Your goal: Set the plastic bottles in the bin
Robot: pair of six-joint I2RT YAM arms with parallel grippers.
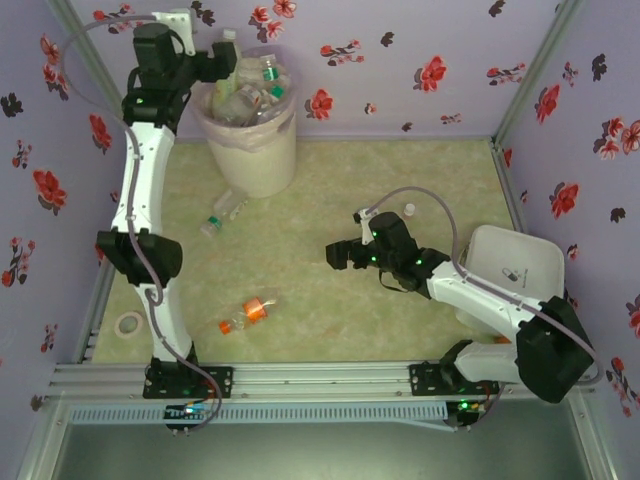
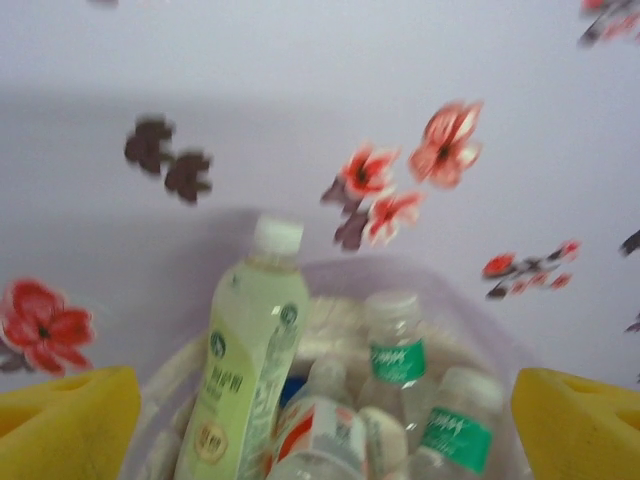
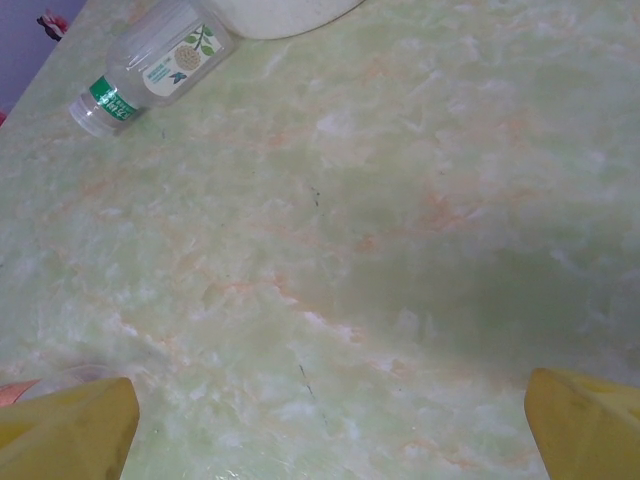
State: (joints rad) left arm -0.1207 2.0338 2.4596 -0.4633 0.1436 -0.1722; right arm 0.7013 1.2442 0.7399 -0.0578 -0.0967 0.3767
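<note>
Left gripper poised above the bin at the far left of the table — yellow fingers flung wide, nothing pinched between them. Below, inside the pink-lined bin: a heap of plastic bottles. Among them a pale green bottle with a white cap, near upright with a slight tilt, touching neither finger, and green-labelled bottles just to its right.

Right gripper low over bare table near the middle, likewise spread, holding nothing.

Out on the table: a clear bottle on its side just in front of the bin, and an orange-marked bottle lying nearer the left arm's base, well apart from the first. At the lower left corner of the right wrist view, beside the finger there, a blurred orange-and-clear edge — possibly that orange-marked bottle, hard to say.

Off to the right, a white tub. At the left edge, a tape roll.
</note>
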